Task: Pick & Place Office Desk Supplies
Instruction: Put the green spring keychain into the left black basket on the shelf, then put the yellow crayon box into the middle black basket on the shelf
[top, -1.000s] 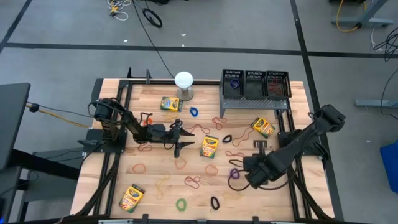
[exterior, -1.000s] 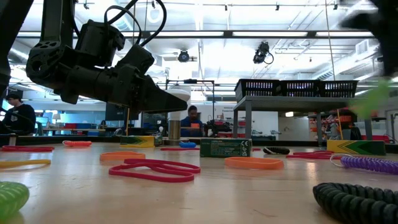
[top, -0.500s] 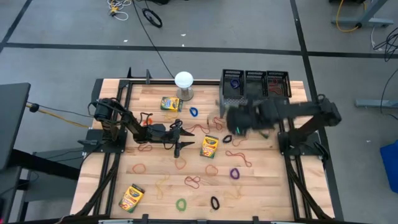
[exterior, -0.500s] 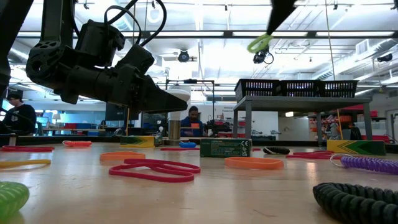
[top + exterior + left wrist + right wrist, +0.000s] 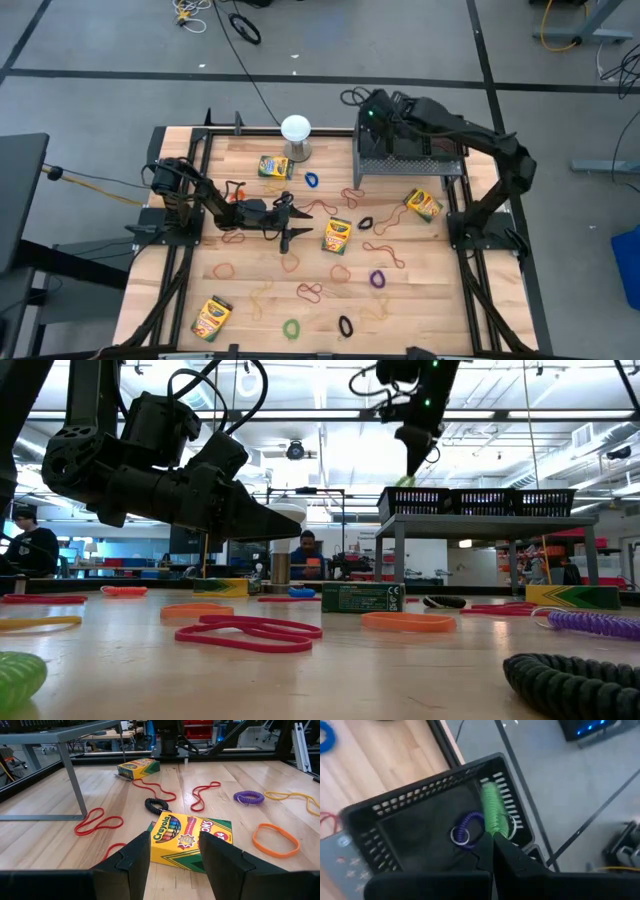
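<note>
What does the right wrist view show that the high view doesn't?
Only the right wrist view: the right gripper, shut on a green coil band, hanging over a mesh bin that already holds a purple coil.

Only the high view: the left gripper, open, beside a crayon box, plus the globe.

Both: that bin on the riser.

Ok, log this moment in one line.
right gripper: shut on green coil band, above left mesh bin | left gripper: open, by crayon box
</note>
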{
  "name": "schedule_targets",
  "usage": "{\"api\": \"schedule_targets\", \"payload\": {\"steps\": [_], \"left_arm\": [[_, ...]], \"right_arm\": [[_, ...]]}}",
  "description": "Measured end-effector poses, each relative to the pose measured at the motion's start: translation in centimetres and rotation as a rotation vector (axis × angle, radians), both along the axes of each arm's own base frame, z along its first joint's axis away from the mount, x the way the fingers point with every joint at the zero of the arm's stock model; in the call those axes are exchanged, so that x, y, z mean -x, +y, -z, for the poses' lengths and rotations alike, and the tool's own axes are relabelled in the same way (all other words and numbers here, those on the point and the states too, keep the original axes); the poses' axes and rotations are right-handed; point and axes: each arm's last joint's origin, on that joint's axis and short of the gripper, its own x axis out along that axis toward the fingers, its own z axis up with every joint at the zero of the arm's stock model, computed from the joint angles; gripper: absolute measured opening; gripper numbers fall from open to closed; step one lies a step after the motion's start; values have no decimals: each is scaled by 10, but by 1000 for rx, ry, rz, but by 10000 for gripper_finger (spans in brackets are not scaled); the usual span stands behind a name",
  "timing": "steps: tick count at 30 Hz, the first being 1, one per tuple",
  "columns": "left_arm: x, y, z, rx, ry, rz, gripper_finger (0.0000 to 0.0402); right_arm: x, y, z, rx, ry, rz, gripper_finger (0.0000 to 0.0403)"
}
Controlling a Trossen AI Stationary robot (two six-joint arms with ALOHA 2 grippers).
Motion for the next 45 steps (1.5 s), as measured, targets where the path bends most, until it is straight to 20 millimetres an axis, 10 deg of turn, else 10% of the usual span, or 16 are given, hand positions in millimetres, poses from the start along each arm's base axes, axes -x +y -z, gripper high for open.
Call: {"api": "schedule_targets", "payload": {"steps": [13, 24, 29, 35, 45], "left_arm": [[0, 0, 0, 0, 0, 0, 176], [0, 0, 0, 0, 0, 0, 176], [0, 0, 0, 0, 0, 0, 176], [0, 0, 0, 0, 0, 0, 176], [0, 0, 0, 0, -1, 0, 176]], "right_arm": [[-14, -19, 28, -70, 36, 29, 13], [-18, 9, 19, 45, 79, 46, 144], [-7, 41, 8, 9, 108, 14, 128], [11, 101, -6, -35, -26, -86, 17], [34, 191, 66, -158, -393, -387, 4]]}}
